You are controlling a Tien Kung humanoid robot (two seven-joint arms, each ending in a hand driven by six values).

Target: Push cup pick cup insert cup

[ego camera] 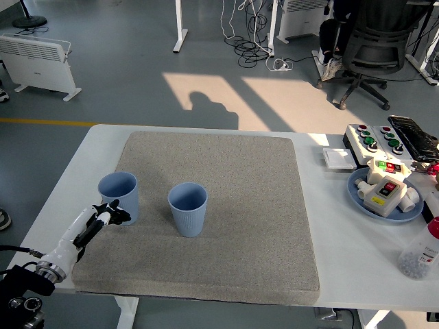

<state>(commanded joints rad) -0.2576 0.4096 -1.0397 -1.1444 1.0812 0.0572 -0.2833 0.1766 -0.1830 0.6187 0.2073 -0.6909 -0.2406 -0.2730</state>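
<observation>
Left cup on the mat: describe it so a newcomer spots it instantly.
Find the grey mat covering most of the white table. Two upright, empty light-blue cups stand on its left part. The left cup is nearest the mat's left edge, with the robot's left hand against its base; the other cup stands alone.

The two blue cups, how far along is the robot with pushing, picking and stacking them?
Early: the pushing step. The left hand is against the left cup, fingers curled, not gripping. That cup stands upright on the grey mat, apart from the middle cup. Picking up and inserting are left.
</observation>
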